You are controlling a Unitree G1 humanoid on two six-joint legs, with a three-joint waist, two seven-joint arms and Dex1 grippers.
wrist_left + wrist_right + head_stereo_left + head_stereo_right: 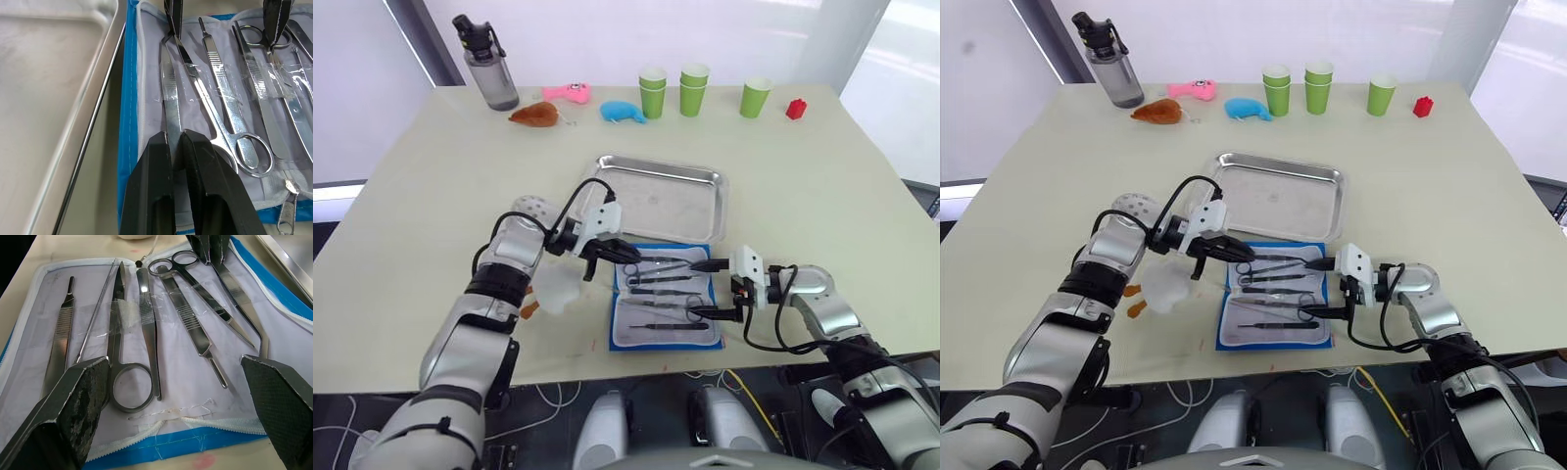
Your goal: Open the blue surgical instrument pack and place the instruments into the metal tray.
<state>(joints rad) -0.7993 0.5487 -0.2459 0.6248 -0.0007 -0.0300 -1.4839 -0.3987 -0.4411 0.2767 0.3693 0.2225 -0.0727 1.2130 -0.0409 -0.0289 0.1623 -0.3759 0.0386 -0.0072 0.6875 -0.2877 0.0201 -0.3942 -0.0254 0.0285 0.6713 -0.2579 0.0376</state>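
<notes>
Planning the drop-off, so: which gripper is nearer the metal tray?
Left. The left gripper is at the pack's far edge, just short of the metal tray; the right gripper is farther back, over the pack's right edge.

- The place looks like a robot test room or lab, not a real operating theatre: a plain cream tabletop (pixel 822 196) stands between bare white walls and bright window panels.
- Along the tabletop's far edge sit mismatched props: a grey water bottle (pixel 487 67), a pink toy (pixel 568 93), a brown toy drumstick (pixel 534 115), a blue whale-shaped toy (pixel 623 112), green paper cups (pixel 694 88) and a small red block (pixel 796 109).
- Near the middle lies a stainless steel tray (pixel 661 198), with an opened blue surgical instrument pack (pixel 668 305) at the near edge.
- Loose cables (pixel 744 387) trail on the dark floor below the near edge.
</notes>
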